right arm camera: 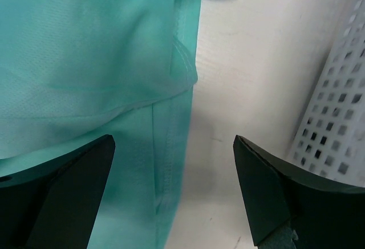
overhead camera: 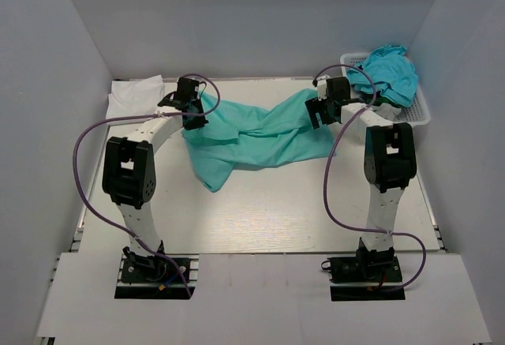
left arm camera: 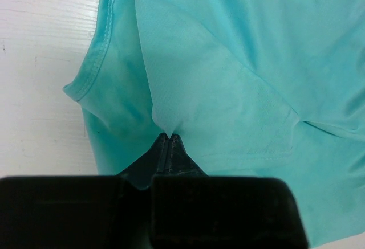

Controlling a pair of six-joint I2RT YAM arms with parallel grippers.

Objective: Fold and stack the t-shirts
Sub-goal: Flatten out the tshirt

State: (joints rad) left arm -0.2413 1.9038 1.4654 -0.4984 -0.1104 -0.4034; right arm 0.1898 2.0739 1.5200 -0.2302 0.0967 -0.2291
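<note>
Pinched tight, the left claw [left arm camera: 170,139] has its two black fingers pressed together on a fold of the mint sea-green cloth t-shirt [left arm camera: 239,66], close to a hemmed edge. The right claw [right arm camera: 174,143] is spread wide and grips nothing. Its dark fingers [right arm camera: 74,180] stand apart over the shirt's stitched edge and the bare white table [right arm camera: 228,78]. Whether the tips touch the cloth cannot be told.

From above, the mint shirt lies rumpled and drawn out crosswise on the far half of the table, one end at the left claw and the other at the right claw.

Farther back, a white cloth t-shirt [overhead camera: 134,96] lies in the far left corner. In the far right corner a white plastic lattice basket [overhead camera: 418,110] holds a heaped, brighter turquoise-blue t-shirt [overhead camera: 387,73], which spills over its rim.
</note>
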